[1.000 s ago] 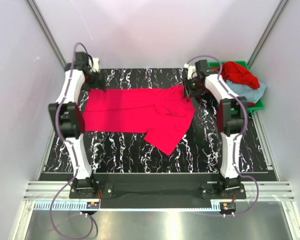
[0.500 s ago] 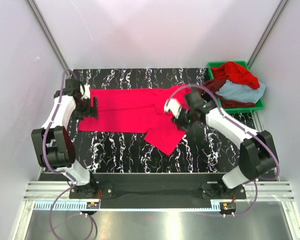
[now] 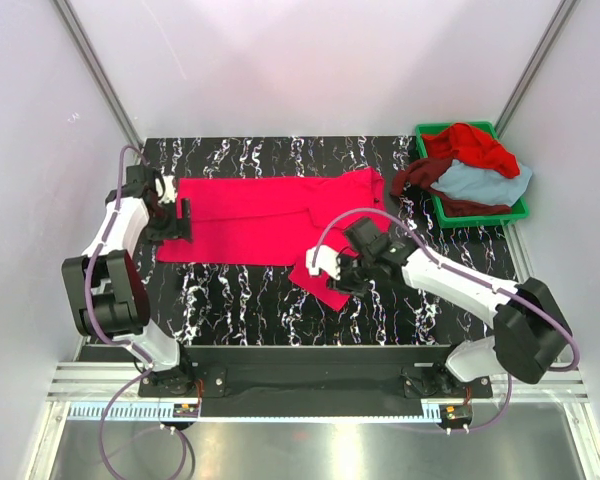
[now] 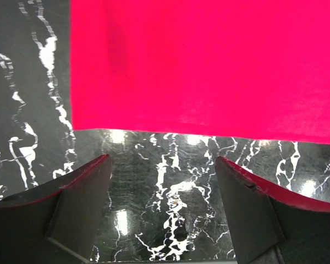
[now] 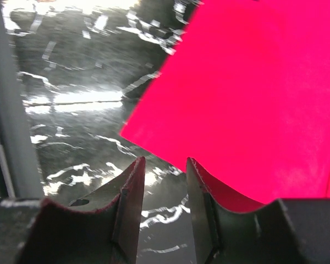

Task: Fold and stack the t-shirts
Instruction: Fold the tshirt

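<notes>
You are on the first shirt. The crimson-pink t-shirt (image 3: 260, 215) lies flat in the middle of the black marble table (image 3: 240, 300), long from 9 o'clock to 3 o'clock. One sleeve (image 3: 325, 275) sticks out toward 5 o'clock, so the shirt is not a neat shape yet. I think the fold has only begun.

Your left gripper (image 3: 183, 220) sits at the shirt's 9 o'clock end. In the left wrist view its fingers are wide apart (image 4: 162, 165) and hold nothing. The pink edge (image 4: 209, 129) lies just ahead of them, with bare table in the gap.

Your right gripper (image 3: 330, 272) is low over the sleeve that sticks out. In the right wrist view its fingers (image 5: 164, 162) are only a little apart. No cloth is between them. The sleeve's corner (image 5: 133, 132) lies just ahead, at about 11 o'clock from the tips.

Next, I think you need to slide a finger under that sleeve, pinch it, and lay it over the body toward 11 o'clock. Go low, because the cloth is thin and lies tight on the table. Lift slowly so the shirt does not drag.

Three more shirts wait in the green bin (image 3: 421, 130) at 2 o'clock: a brighter red one (image 3: 475, 145), a blue-grey one (image 3: 490, 182) and a dark maroon one (image 3: 420, 175) hanging over the rim. So most of the job is left.
</notes>
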`<state>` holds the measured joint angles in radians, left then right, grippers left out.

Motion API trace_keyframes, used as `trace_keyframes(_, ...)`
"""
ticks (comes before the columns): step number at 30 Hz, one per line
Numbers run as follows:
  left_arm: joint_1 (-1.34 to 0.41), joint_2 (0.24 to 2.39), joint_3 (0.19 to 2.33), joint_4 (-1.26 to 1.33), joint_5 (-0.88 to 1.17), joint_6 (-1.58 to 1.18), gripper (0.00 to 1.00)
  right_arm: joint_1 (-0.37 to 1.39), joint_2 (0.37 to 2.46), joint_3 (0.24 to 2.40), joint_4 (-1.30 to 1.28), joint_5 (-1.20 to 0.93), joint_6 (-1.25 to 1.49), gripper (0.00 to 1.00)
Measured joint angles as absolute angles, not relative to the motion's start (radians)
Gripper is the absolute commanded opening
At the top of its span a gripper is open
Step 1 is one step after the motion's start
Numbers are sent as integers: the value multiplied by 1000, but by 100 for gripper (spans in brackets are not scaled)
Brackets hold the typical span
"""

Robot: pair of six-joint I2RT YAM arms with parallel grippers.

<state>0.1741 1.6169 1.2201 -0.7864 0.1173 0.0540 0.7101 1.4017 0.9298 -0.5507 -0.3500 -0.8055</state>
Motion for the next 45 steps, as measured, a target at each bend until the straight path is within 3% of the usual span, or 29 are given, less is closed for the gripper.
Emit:
trace_keyframes(9, 230, 1608, 1217, -774, 128, 55, 82, 834, 1468, 914, -542, -339, -768, 43)
trace_keyframes(26, 265, 1520, 1162, -763, 197, 46, 82, 870, 1599, 886, -515, -294, -765, 39)
trace_keyframes(30, 271, 1520, 1162, -761, 204, 46, 82, 871, 1613, 888, -501, -282, -766, 31)
trace_keyframes(33, 273, 1520, 1162, -761, 207, 45, 82, 871, 1617, 889, -482, -272, -767, 17)
trace_keyframes(35, 273, 1520, 1162, -761, 211, 43, 82, 871, 1618, 889, -468, -262, -770, 1)
trace_keyframes(45, 347, 1533, 1162, -801, 267, 24, 79, 873, 1586, 905, -514, -176, -767, 0)
